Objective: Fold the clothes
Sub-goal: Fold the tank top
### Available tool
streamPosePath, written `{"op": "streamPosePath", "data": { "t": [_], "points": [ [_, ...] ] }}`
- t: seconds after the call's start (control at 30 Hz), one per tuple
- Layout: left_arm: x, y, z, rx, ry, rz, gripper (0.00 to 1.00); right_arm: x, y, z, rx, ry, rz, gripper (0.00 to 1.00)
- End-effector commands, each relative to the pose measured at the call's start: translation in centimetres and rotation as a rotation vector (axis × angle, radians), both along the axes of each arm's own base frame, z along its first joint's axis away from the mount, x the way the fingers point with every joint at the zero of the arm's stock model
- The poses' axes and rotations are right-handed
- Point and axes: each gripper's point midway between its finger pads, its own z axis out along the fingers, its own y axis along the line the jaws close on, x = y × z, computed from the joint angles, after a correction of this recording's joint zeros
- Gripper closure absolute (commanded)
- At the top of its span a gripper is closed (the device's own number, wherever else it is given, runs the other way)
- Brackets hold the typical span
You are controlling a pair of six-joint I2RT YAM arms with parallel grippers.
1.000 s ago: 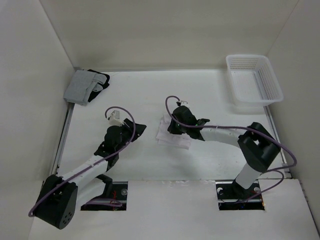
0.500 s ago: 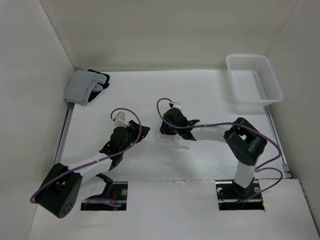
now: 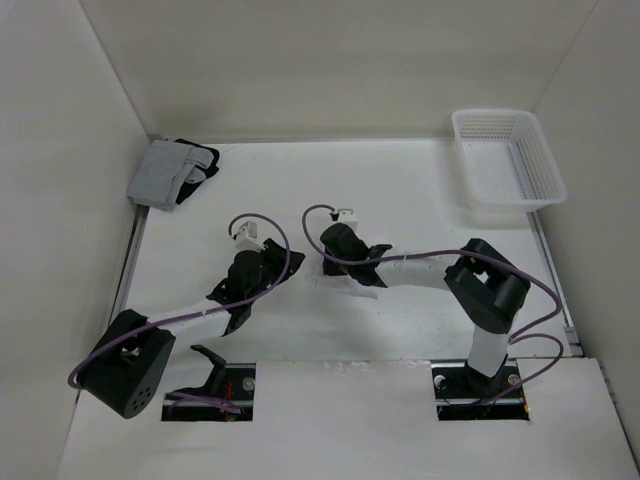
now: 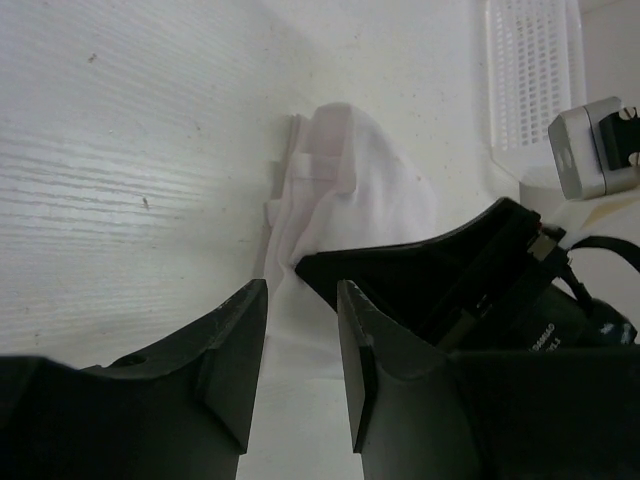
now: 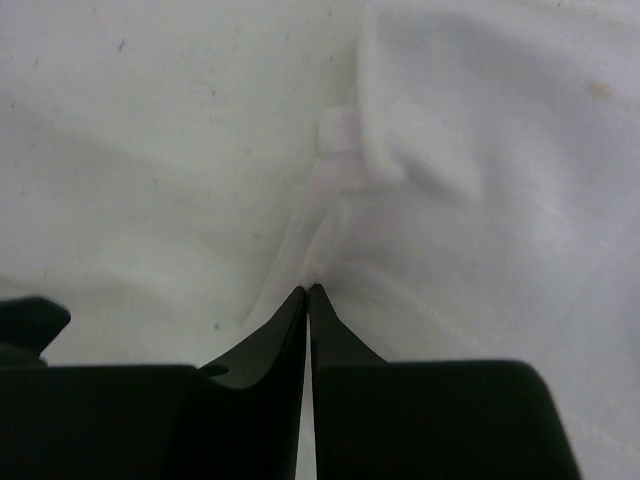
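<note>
While the right claw (image 5: 308, 292) has its fingers pressed together on a raised ridge of the shorts (image 5: 480, 150), most of the white cloth lies ahead of its tips and off to its right, flat on the table (image 3: 420, 190). That pinch sits at the cloth's edge nearest the left claw (image 4: 300, 295), so the right arm is plainly the nearer one. It reaches low across the table from its base, wrist tipped down onto the fabric.

The left claw is partly spread and holds nothing. The shorts lie just ahead of it and slightly to its right, running away from its tips. How the long axis lies is hard to judge, since the cloth is bunched. The left arm stretches forward, wrist low, fingers aimed at the pinched edge.
</note>
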Motion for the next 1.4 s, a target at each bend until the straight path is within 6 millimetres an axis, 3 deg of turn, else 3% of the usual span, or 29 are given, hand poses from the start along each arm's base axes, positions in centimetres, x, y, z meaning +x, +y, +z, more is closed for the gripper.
{"op": "streamPosePath", "data": {
  "t": [0.0,0.13,0.27,0.43,0.47,0.57,0.6,0.67,0.7,0.9,1.0,1.17,1.37],
  "points": [
    [1.4,-1.2,4.0,-0.071,-0.109,-0.005,0.68,-1.3,0.0,3.5,-0.011,-0.071,0.035,0.92],
    [1.8,-1.3,4.5,-0.083,-0.113,0.010,0.68,-2.8,0.5,3.1,-0.020,-0.032,0.110,0.87],
    [3.0,-1.7,5.5,-0.112,-0.114,0.032,0.69,-3.2,0.8,2.1,-0.003,-0.009,0.112,0.64],
    [4.6,-3.8,7.5,-0.149,-0.126,-0.002,0.87,-4.0,-0.7,6.1,0.149,-0.095,0.090,0.59],
    [4.8,-4.4,7.6,-0.154,-0.121,-0.016,0.89,-3.7,-1.6,7.0,0.186,-0.114,0.070,0.61],
    [5.3,-6.3,7.5,-0.166,-0.101,-0.061,0.94,-2.9,-3.9,7.9,0.279,-0.129,0.008,0.88],
    [5.3,-7.1,7.3,-0.170,-0.091,-0.082,0.96,-2.7,-4.3,7.8,0.305,-0.118,-0.003,0.93],
    [5.5,-8.7,6.6,-0.190,-0.049,-0.115,0.97,-2.2,-4.7,7.1,0.346,-0.093,-0.028,0.96],
    [6.0,-10.7,5.3,-0.205,0.002,-0.158,0.98,-1.6,-4.9,6.0,0.391,-0.070,-0.053,0.96],
    [7.5,-12.8,2.8,-0.211,0.043,-0.188,0.98,-1.2,-5.0,4.4,0.441,-0.042,-0.083,0.95],
    [8.6,-12.7,1.2,-0.201,0.076,-0.176,0.98,-1.4,-5.4,2.7,0.424,-0.009,-0.109,0.95],
    [9.9,-10.2,-1.0,-0.149,0.102,-0.109,0.98,-2.0,-6.4,0.6,0.397,0.029,-0.140,0.95],
    [9.4,-7.2,-2.6,-0.066,0.101,-0.056,0.96,-2.1,-7.2,0.3,0.385,0.037,-0.163,0.94]
  ]
}}
